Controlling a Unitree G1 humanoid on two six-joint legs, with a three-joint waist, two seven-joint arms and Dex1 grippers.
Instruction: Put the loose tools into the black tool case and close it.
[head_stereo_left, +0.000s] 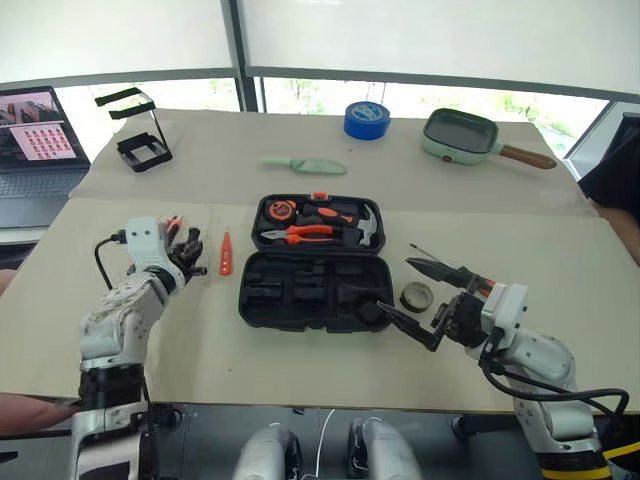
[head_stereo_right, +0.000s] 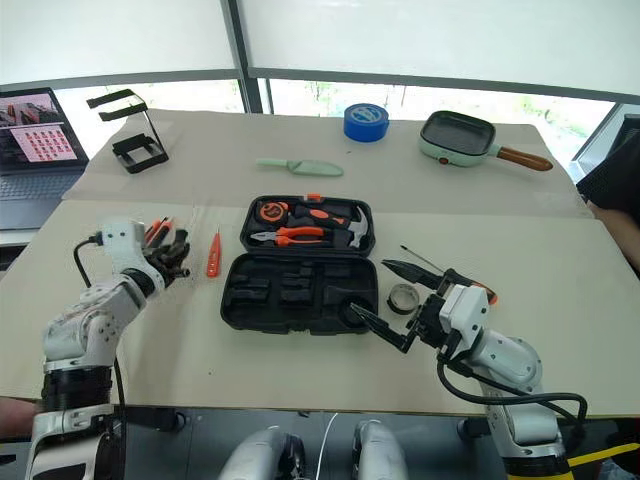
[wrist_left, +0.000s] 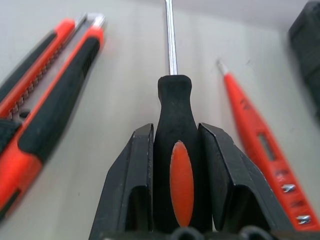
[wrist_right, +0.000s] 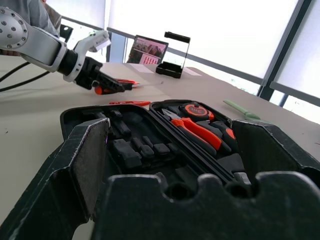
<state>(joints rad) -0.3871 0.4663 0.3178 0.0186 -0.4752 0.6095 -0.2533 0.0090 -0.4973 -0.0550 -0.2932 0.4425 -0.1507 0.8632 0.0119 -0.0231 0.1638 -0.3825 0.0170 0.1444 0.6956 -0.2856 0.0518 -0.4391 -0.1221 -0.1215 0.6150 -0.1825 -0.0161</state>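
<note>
The robot's left gripper (wrist_left: 176, 165) has its two black fingers (wrist_left: 131, 185) pressed against either side of the black-and-orange-handled screwdriver (wrist_left: 175, 145), which lies on the pale tabletop (head_stereo_left: 300, 370) with its steel shaft pointing away from the wrist. To one side of it lies the orange-and-black utility knife (wrist_left: 55, 100) and to the other the short, slim all-orange screwdriver (head_stereo_left: 225, 254), both near but untouched. The black plastic hinged tool case (head_stereo_left: 312, 262) sits open in the middle of the table, its far half already holding pliers, a hammer and a tape measure, its near half showing empty moulded slots. At the case's right corner the right gripper (head_stereo_left: 420, 300) hangs with its jaws spread wide and nothing between them, just beside the small dark tape roll (head_stereo_left: 416, 296); a second screwdriver (head_stereo_right: 440, 268) lies beyond it. The likeliest trouble is in the lift: the fingers meet the rounded handle near its back end, so the long shaft could droop or swing and the tool could twist out of the grip (a smooth orange inlay under the pads would not help). A sideways drag could also knock the knife or the slim screwdriver farther from reach, and a tilted carry could miss the moulded slot.
</note>
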